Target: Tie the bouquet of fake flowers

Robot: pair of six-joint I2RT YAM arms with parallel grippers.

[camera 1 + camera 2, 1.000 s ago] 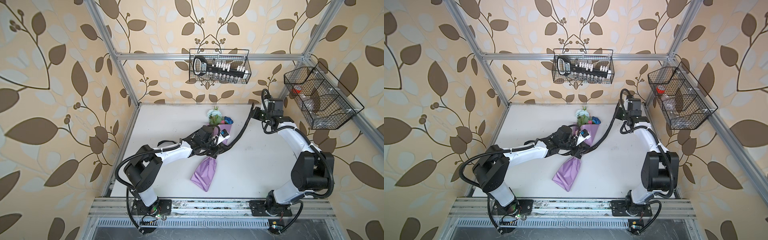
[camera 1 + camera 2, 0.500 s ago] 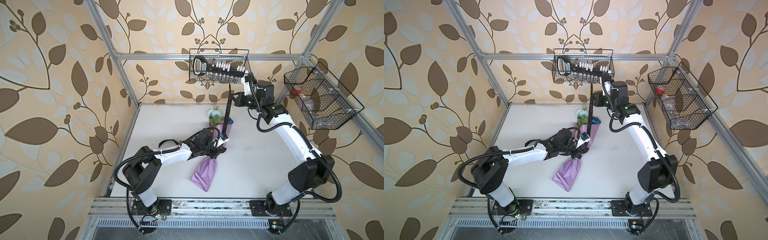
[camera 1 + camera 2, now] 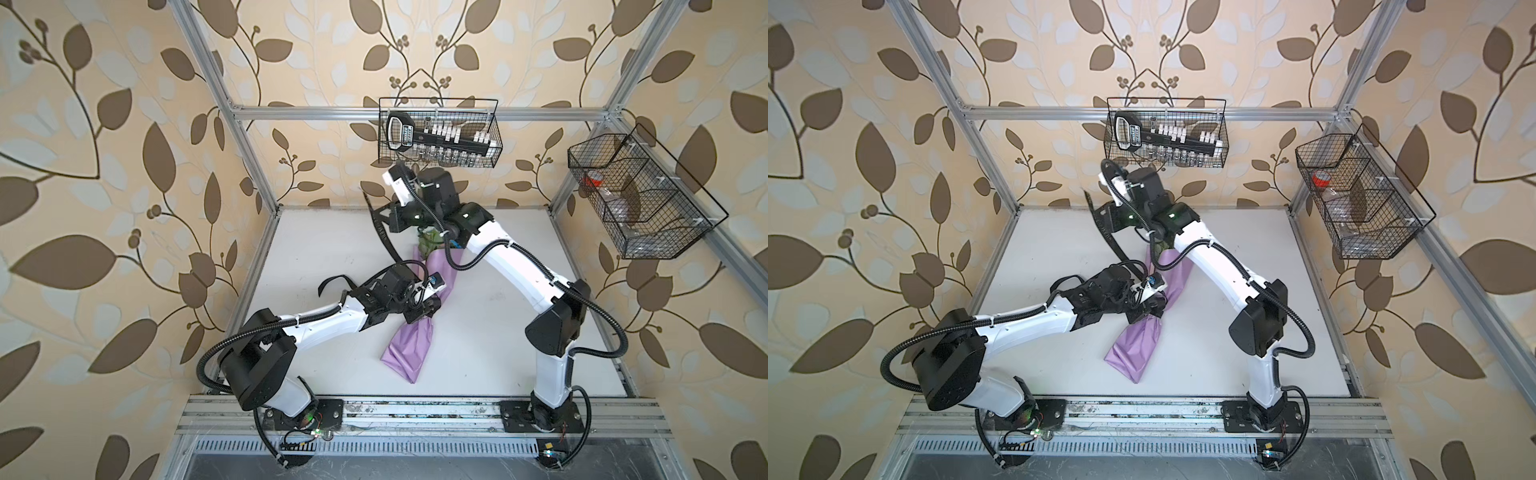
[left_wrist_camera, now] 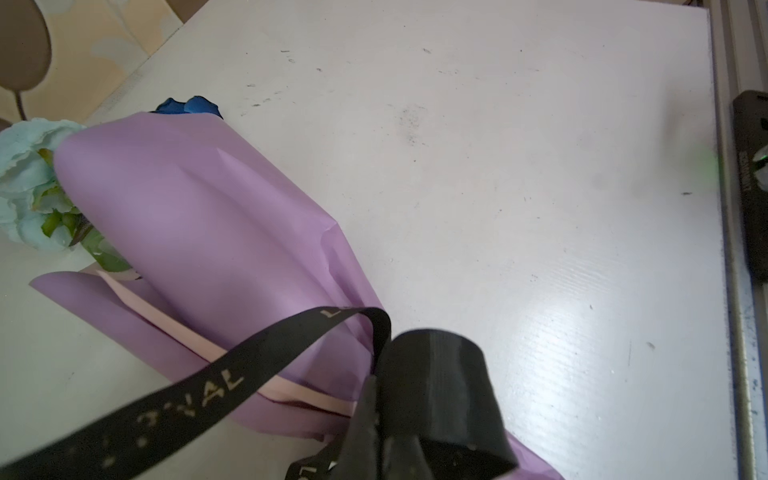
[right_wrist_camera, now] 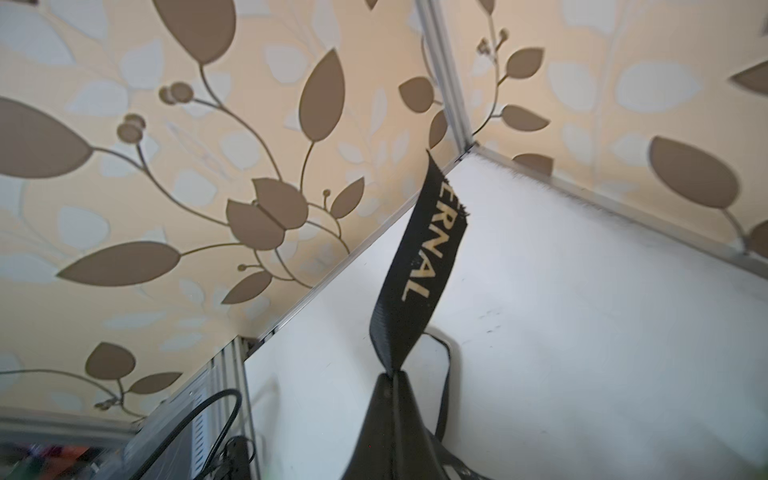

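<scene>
Two arms are over the desk point(image 3: 316, 249) in both top views. The bouquet point(image 3: 409, 345) lies mid-desk between them in its lilac wrap, tail end near and blooms far, with the blooms mostly hidden under my right arm point(image 3: 515, 257). My left arm point(image 3: 328, 322) reaches in from the near left, and the left jaws sit at the wrap's narrow waist. The right jaws are raised at the far side and hold the black ribbon point(image 3: 384, 241), which runs from them down to the left jaws. A wire basket point(image 3: 438, 133) hangs on the far wall.

Left wrist view: the bouquet point(image 4: 208, 216) is flat on the desk point(image 4: 540, 187). A pale blue bloom point(image 4: 25, 166) and a dark blue bloom point(image 4: 191, 106) poke out of the wide end. The black ribbon point(image 4: 208, 399) crosses over the narrow part and bends into the left jaws, which are clenched on it.

Right wrist view: the right jaws are clenched on the black ribbon point(image 5: 419, 257). A lettered free end sticks out past them, above the desk point(image 5: 582, 332). No bouquet here.
</scene>
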